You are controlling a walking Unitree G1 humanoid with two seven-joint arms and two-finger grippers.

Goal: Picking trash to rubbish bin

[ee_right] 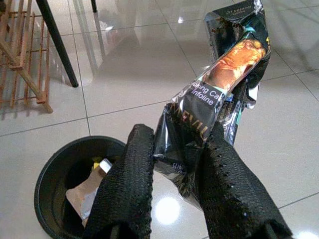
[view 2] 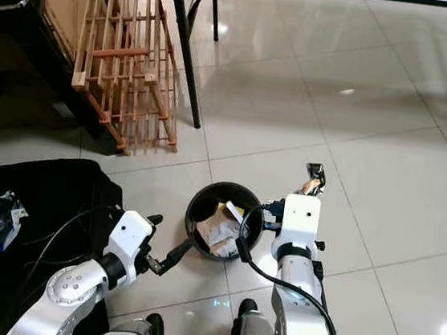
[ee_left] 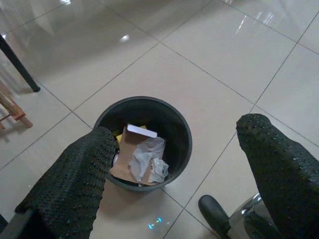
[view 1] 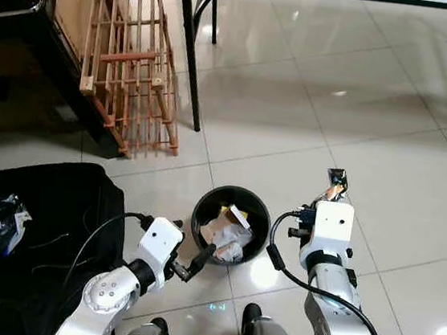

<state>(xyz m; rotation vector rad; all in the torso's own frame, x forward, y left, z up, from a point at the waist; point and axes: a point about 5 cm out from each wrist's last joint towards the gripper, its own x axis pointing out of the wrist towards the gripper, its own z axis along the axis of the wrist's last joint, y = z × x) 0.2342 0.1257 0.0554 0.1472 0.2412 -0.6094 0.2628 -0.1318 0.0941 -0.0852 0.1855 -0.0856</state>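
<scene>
Crumpled wrapper (ee_right: pixel 209 114) pinched in right gripper (ee_right: pixel 174 174) beside part-filled bin (ee_right: pixel 55 191); release pending; left gripper (ee_left: pixel 174 174) spread, empty.

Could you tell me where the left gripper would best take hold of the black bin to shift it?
Probably the near rim of the black bin: the wall is thin and upright, so the open left gripper could come down from above, one finger inside, one outside, where the paper trash sits below the rim.

Open tiles (view 1: pixel 392 106) around bin (view 1: pixel 203 206); rack (view 1: pixel 130 68) far off.
</scene>
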